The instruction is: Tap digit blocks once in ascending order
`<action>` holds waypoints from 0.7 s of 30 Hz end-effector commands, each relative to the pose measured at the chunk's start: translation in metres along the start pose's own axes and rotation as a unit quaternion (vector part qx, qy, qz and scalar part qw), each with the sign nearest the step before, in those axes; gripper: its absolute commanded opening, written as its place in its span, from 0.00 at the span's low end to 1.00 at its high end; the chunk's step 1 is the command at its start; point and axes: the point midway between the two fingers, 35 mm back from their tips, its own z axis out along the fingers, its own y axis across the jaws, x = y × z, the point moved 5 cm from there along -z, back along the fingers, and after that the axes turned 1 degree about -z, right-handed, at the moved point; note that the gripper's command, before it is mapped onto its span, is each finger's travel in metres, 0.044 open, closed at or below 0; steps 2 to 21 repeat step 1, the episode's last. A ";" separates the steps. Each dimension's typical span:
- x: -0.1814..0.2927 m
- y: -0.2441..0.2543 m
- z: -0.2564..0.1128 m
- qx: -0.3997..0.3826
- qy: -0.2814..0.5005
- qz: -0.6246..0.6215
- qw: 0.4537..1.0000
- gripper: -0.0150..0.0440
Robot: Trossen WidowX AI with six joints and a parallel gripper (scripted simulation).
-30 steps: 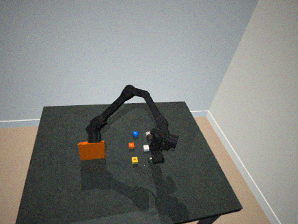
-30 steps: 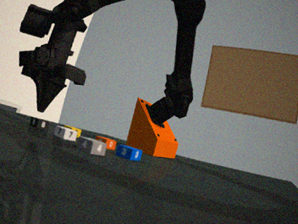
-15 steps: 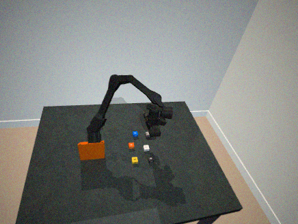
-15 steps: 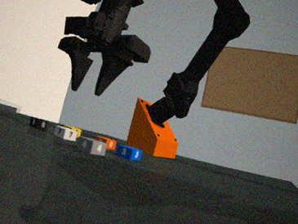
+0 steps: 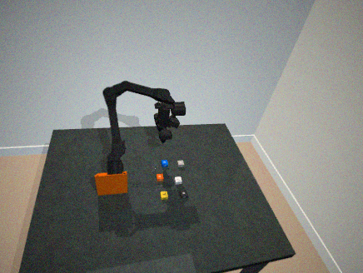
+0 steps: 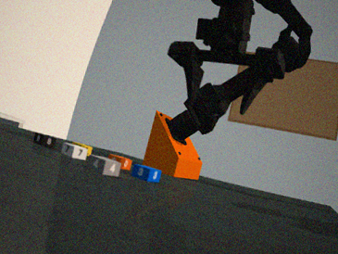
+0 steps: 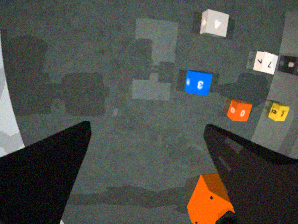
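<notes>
My gripper (image 6: 217,107) (image 7: 149,129) is wide open and empty, high above the table and off to the side of the blocks. A blue block (image 5: 165,163) (image 6: 146,173) (image 7: 199,83) shows 3. A grey block (image 5: 181,163) (image 6: 108,167) (image 7: 215,23) shows 4. An orange block (image 5: 160,177) (image 6: 121,162) (image 7: 239,111) shows 0. A white block (image 5: 178,180) (image 6: 75,150) (image 7: 264,62) shows 7. A black block (image 5: 183,193) (image 6: 48,141) shows 8. A yellow block (image 5: 164,195) (image 7: 278,111) has a digit I cannot read clearly. No block is touched.
The orange base mount (image 5: 111,184) (image 6: 162,152) (image 7: 207,200) stands left of the blocks in the top view. The blocks lie in two rough rows of three on the dark table (image 5: 225,233). Arm shadows fall across it.
</notes>
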 end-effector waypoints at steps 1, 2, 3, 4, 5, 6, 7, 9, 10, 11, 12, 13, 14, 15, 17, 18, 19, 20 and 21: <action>0.005 0.000 0.001 -0.002 0.005 0.011 1.000 0.93; 0.005 0.000 0.001 -0.002 0.005 0.011 1.000 0.93; 0.005 0.000 0.001 -0.002 0.005 0.011 1.000 0.93; 0.005 0.000 0.001 -0.002 0.005 0.011 1.000 0.93; 0.005 0.000 0.001 -0.002 0.005 0.011 1.000 0.93; 0.005 0.000 0.001 -0.002 0.005 0.011 1.000 0.93; 0.005 0.000 0.001 -0.002 0.005 0.011 1.000 0.93; 0.005 0.000 0.001 -0.002 0.005 0.011 1.000 0.93; 0.005 0.000 0.001 -0.002 0.005 0.011 1.000 0.93; 0.005 0.000 0.001 -0.002 0.005 0.011 1.000 0.93; 0.005 0.000 0.001 -0.002 0.005 0.011 1.000 0.93; 0.005 0.000 0.001 -0.002 0.005 0.011 1.000 0.93; 0.005 0.000 0.001 -0.002 0.005 0.011 1.000 0.93; 0.005 0.000 0.001 -0.002 0.005 0.011 1.000 0.93; 0.005 0.000 0.001 -0.002 0.005 0.011 1.000 0.93; 0.005 0.000 0.001 -0.002 0.005 0.011 1.000 0.93; 0.005 0.000 0.001 -0.002 0.005 0.011 1.000 0.93; 0.005 0.000 0.001 -0.002 0.005 0.011 1.000 0.93; 0.005 0.000 0.001 -0.002 0.005 0.011 1.000 0.93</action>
